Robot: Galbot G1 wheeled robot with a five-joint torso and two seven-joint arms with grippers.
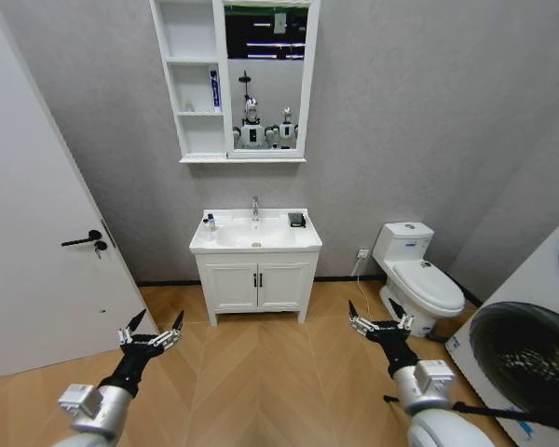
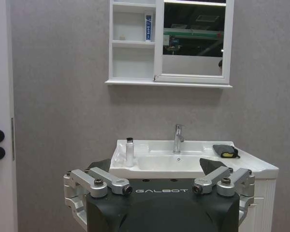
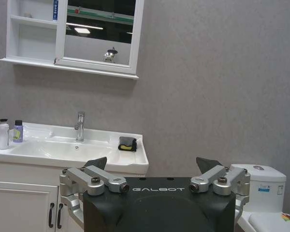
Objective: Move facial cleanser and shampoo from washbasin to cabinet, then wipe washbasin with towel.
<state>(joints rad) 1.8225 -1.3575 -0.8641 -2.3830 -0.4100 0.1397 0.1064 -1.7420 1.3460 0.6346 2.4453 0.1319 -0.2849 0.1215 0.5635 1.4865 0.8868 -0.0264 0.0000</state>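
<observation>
Washbasin [image 1: 225,244] sits at centre of the head frame, on a white vanity [image 1: 257,285] with two doors; the cabinet [image 1: 192,79] hangs above it in the upper centre, joined to a mirror [image 1: 266,74].

We note what each view adds. Head view: both arms low in the frame, left gripper [image 1: 152,334] at lower left and right gripper [image 1: 379,319] at lower right, each raised forward over the wood floor [image 1: 261,382], well apart from the basin. Fingers of both are spread wide, holding nothing. A toilet [image 1: 419,277] stands right of the vanity.

Right wrist view: two items at the basin's left end, a white bottle [image 3: 4,133] touching or just beside a small purple bottle [image 3: 18,131]; we cannot tell which. The towel [image 3: 127,143], dark with a yellow edge, lies bunched on the basin's right end.

Left wrist view: a blue-and-white tube [image 2: 148,27] stands upright in the cabinet's middle cubby, against its right wall. Faucet [image 2: 178,138] stands upright behind the bowl.
</observation>
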